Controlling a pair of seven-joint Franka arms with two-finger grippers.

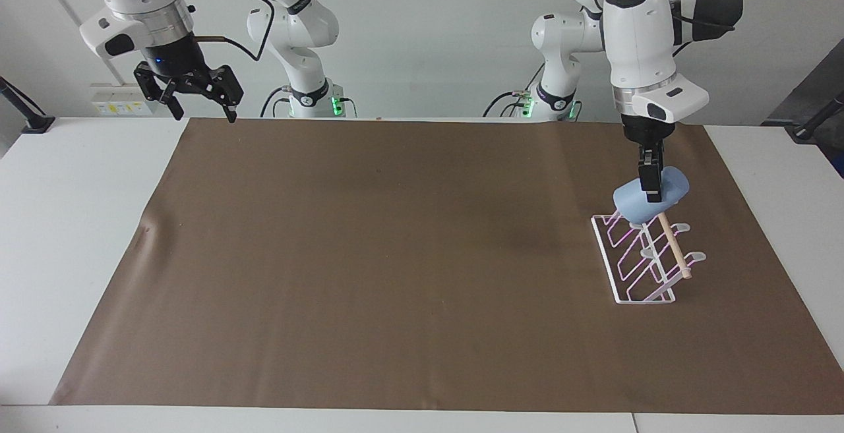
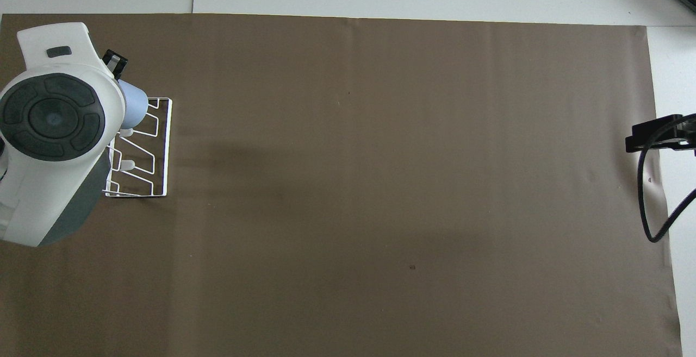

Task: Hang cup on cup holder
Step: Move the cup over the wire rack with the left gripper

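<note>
Light-blue tapered plastic cup (image 1: 651,201), smooth and handleless, hangs in the air in the left hand (image 1: 651,189), whose fingers are clamped across its wall about halfway along its length. The cup lies nearly on its side, its long axis tilted a little, the wider mouth pointing down and toward the right arm's end of the desk, the closed end raised toward the left arm's end. It sits directly over the end of the white wire cup holder (image 1: 636,263) that is farthest from the robots, the rack with a rectangular base, slanted round-tipped prongs and a pale wooden dowel along its top. From the facing view the lower edge of the cup looks just above, perhaps touching, the first prong and the top of the dowel; whether the prong has entered the mouth cannot be told. In the overhead view the left arm's wrist covers most of the cup (image 2: 132,108), so only a sliver of blue shows beside the rack (image 2: 163,145). My reading is that the coming move turns on lining the cup's axis up with the slant of that first prong, mouth leading, then sliding it down before letting go. The right hand (image 1: 199,87), fingers spread and carrying nothing, waits high over the edge of the brown paper mat (image 1: 395,255) at the right arm's end of the desk (image 1: 72,222).
</note>
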